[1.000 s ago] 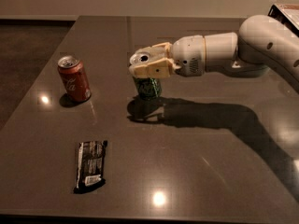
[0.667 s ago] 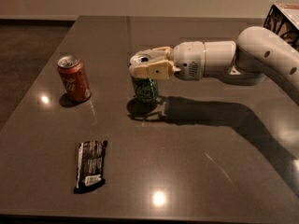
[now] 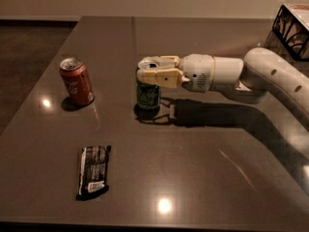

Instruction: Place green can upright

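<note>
A wide, dark, glossy surface (image 3: 207,173) stretches out ahead, with a few small bright reflections on it. A red cola can (image 3: 76,81) stands upright near its left side. Well apart from it, near the middle, a green can (image 3: 148,95) stands upright on its base. The end effector (image 3: 147,70) reaches in from the right and is letting go of the can's top. Nearer the front edge, left of centre, a dark snack bar (image 3: 94,172) lies flat.
</note>
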